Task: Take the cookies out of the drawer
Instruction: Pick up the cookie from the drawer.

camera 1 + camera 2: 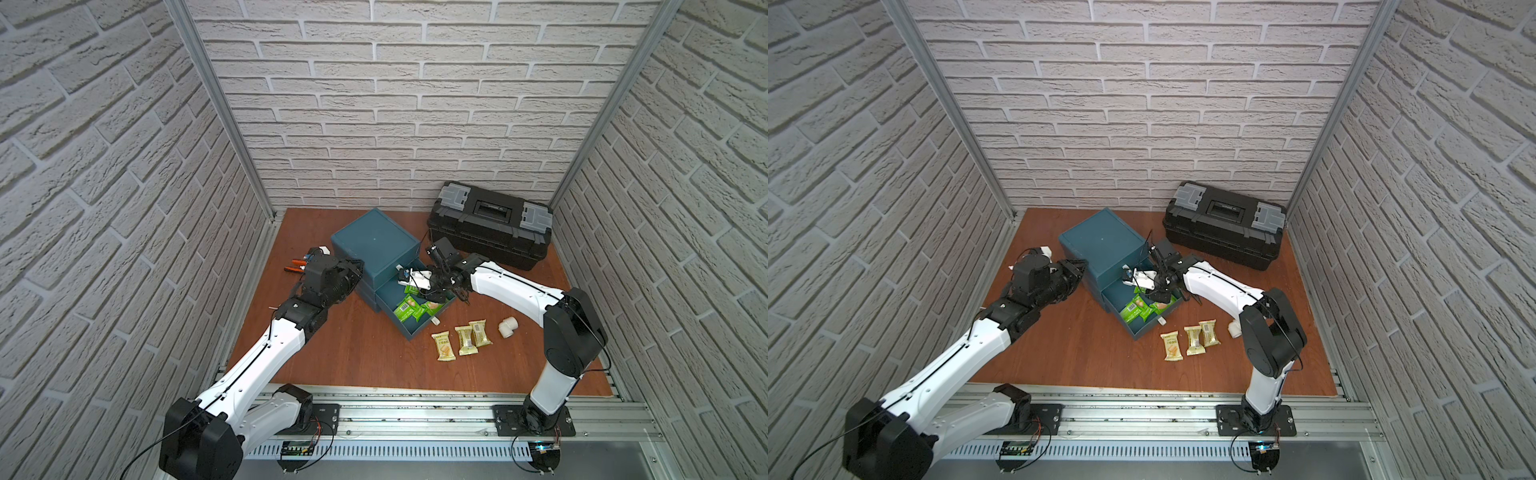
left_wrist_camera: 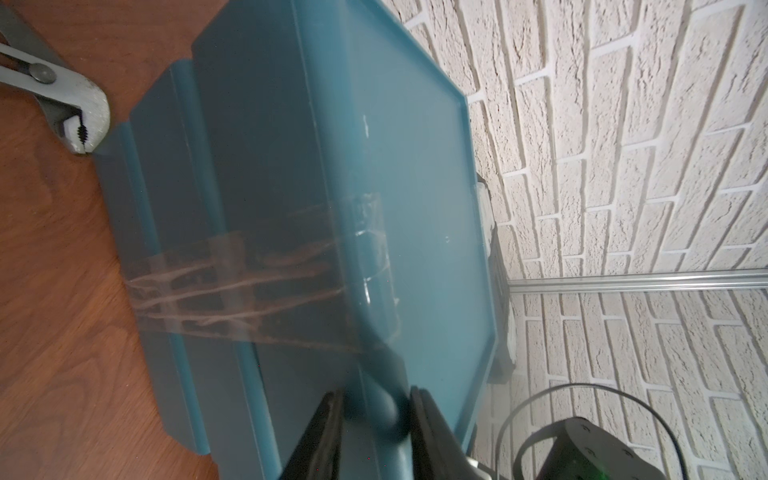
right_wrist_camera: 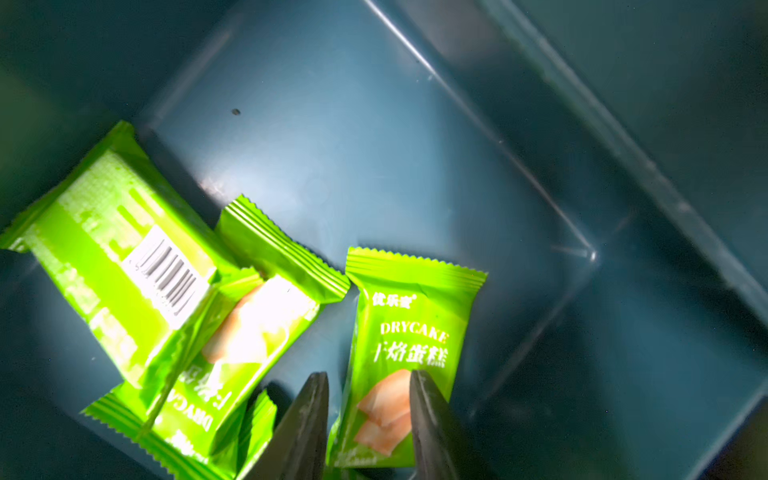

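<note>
Green packet [image 3: 399, 332] lies in the drawer [image 3: 374, 124] between my right claw's [image 3: 366, 373] half-open fingers, one tip overlapping it; my left claw [image 2: 376, 390] clamps the cabinet's [image 2: 415, 208] edge.

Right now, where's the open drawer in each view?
Top view: open drawer at centre, pulled out of the teal cabinet.
Top view: drawer at centre too.
Left wrist: not in it.
Right wrist: its inside fills the frame.
Landmark: teal cabinet, in both top views and the left wrist view.
</note>
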Robot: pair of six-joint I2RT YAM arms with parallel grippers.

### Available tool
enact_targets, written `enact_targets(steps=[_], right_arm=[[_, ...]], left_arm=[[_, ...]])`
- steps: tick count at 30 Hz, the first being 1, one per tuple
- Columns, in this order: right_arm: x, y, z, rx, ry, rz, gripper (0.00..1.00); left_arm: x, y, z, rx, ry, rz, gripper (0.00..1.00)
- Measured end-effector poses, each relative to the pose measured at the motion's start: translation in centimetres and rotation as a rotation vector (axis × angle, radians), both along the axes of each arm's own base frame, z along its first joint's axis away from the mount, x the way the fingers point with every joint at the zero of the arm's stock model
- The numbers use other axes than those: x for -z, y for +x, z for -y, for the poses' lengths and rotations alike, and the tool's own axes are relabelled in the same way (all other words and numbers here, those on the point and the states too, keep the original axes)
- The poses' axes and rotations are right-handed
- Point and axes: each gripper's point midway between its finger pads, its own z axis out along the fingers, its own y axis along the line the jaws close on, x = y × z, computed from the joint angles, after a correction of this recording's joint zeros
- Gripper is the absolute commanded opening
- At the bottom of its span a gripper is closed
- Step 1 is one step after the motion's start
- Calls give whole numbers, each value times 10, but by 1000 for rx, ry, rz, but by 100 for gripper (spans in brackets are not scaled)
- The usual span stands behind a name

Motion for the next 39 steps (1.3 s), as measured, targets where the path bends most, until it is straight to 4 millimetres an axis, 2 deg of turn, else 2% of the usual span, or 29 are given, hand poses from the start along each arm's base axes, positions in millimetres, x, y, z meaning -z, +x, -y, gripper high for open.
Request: enact_targets(steps=[7,14,19,21,22,33,39], right_arm=[[3,-12,-15,-56,-15,4,29],[0,-14,-19,-39,16,-13,28],[-4,-1,-5,35,21,-14,48],[-4,2,-1,64,21,-19,75],[-4,3,1,82,21,-27,77],[-1,-2,8,239,16,-93,75],[0,-1,7,265,3,-100,73]], left_arm=[[0,0,0,-1,0,0,31],[0,0,0,0,0,0,31],[0,0,0,0,0,0,31],[0,0,0,-1,0,0,31],[0,0,-1,-2,0,0,31],[0,1,-1,-2,-1,0,31],[0,1,-1,-1,-1,-1,31]])
